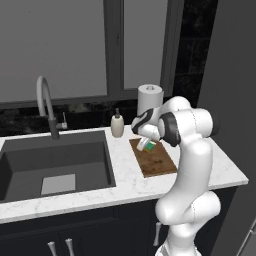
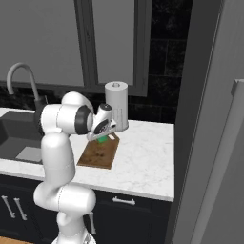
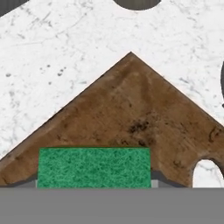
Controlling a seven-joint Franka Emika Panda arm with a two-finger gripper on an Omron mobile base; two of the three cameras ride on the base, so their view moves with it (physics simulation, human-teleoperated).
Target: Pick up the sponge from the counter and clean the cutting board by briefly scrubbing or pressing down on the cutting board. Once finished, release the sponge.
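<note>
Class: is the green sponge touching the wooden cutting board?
Cannot tell. In the hand view the sponge overlaps the cutting board, but no contact line or gap shows.

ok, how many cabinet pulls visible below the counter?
4 silver bar cabinet pulls: two under the sink, one by the arm, one horizontal at right. Arm may hide more.

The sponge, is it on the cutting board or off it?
On: the sponge lies over the brown cutting board, at its far end.

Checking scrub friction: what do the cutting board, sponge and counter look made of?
Cutting board: looks like wood, matte, with brown mottled grain. Sponge: coarse green scouring top, speckled texture; probably foam beneath, unclear. Counter: marble-look stone, white with faint grey veins, seemingly polished.
</note>
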